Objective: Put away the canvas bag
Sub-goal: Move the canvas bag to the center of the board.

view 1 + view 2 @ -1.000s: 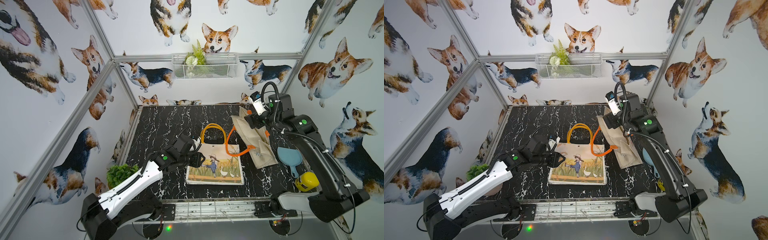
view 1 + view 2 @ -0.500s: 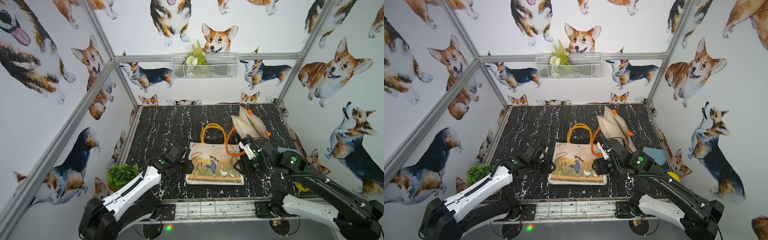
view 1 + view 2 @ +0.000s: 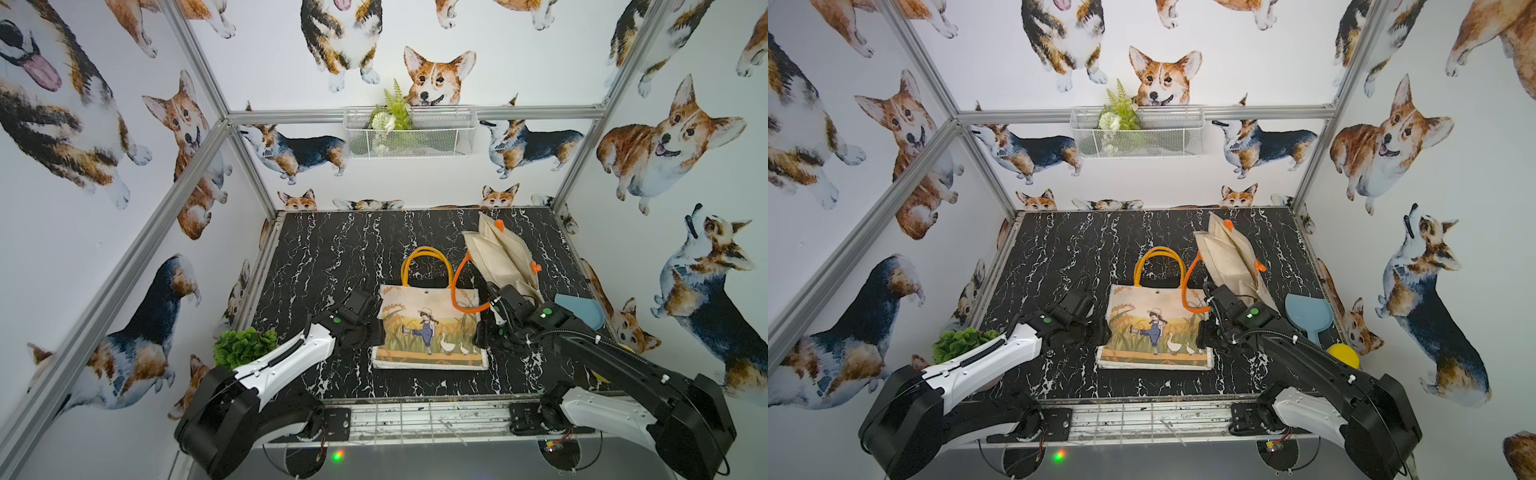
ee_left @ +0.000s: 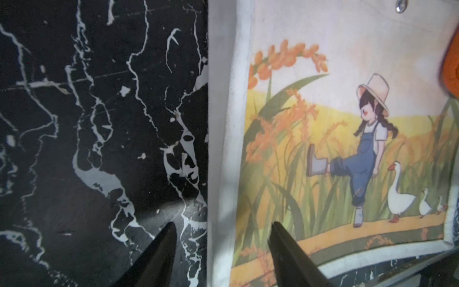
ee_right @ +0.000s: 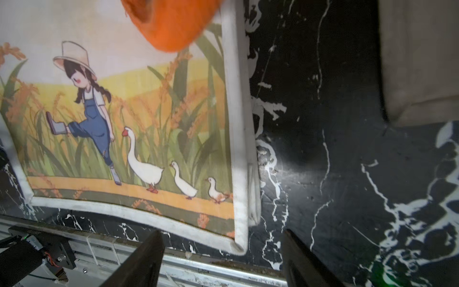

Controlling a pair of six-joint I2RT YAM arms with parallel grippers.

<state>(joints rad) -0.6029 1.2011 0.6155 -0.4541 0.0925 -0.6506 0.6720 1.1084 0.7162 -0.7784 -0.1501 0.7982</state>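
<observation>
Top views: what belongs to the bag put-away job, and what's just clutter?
Job: printed canvas bag; left gripper and right gripper, both open at its side edges.
Lying about: cream bag with orange handles, blue scoop, yellow object, green plant, wire basket.

Top views: bright, even, diffuse light — white walls, no hard glare; sharp at ctr. Wide-angle bend: frame post [image 3: 199,64] leans outward nr edges. Small green LED flare [image 3: 337,456] at bottom. Wrist views dimmer w/ high contrast; there the left gripper [image 4: 222,223] and right gripper [image 5: 222,231] read as black silhouettes. Pale light patch on tabletop [image 4: 159,211]; soft shadow on printed canvas bag [image 4: 248,198]. Orange handle [image 5: 171,22] badly blurred — too near lens.
</observation>
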